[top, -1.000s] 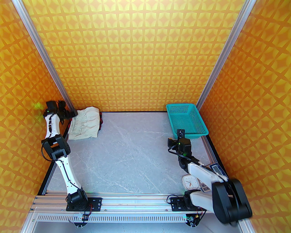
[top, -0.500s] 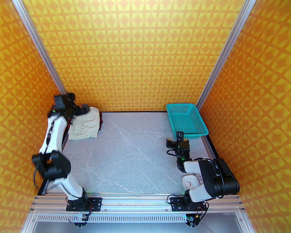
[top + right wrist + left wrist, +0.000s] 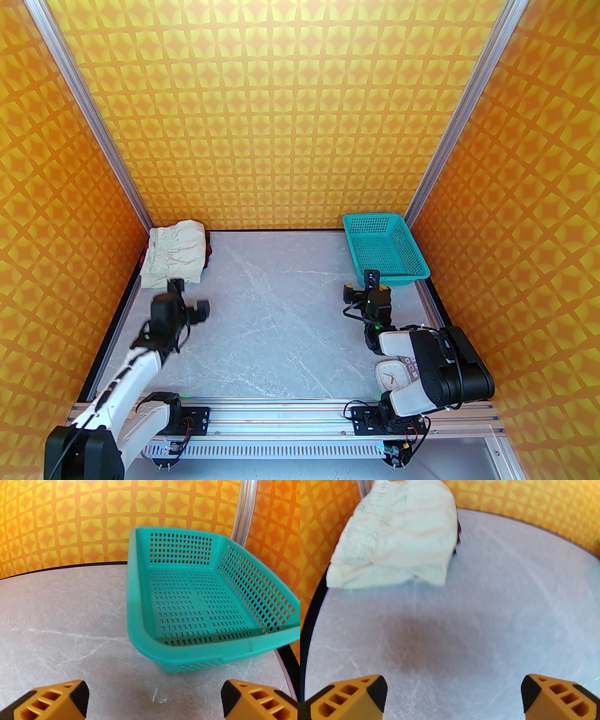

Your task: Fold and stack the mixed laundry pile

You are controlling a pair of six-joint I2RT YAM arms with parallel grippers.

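Cotton-like woven cloth makes up both garments; treat them as light, limp and non-fragile. Twelve o'clock is the far wall in the top view.

**Location.** The cream trousers (image 3: 176,255) lie folded at the ten o'clock corner of the table (image 3: 281,304), close against the left wall. The checked shirt (image 3: 207,255) lies under them. It shows as a thin red-and-black strip along the three o'clock edge of the trousers, so its fold cannot be checked. The teal basket (image 3: 372,216) stands well apart at two o'clock, with nothing in it.

**Grippers.**
- The left gripper (image 3: 453,688) is spread wide and holds nothing. It hovers over bare table just at six o'clock of the stack.
- The right gripper (image 3: 154,692) is also spread wide and holds nothing. It points at the near rim of the basket.

**Handling (judgement).**
1. The cloth has no stiffness. Any unsupported part will probably droop and unfold when lifted.
2. The layers are likely to slide over each other. A pinch on the top layer alone would peel the fold open.
3. The gathered waistband, along the nine o'clock side, is the thickest part and offers the firmest hold.
4. To move the bundle, close the jaws on a folded edge through all layers. The six o'clock edge is the nearest.
5. Two holds, one at each corner of that edge, should keep the fold flat.
6. The cloth will not slip on the pads, but it may drag the shirt beneath it.
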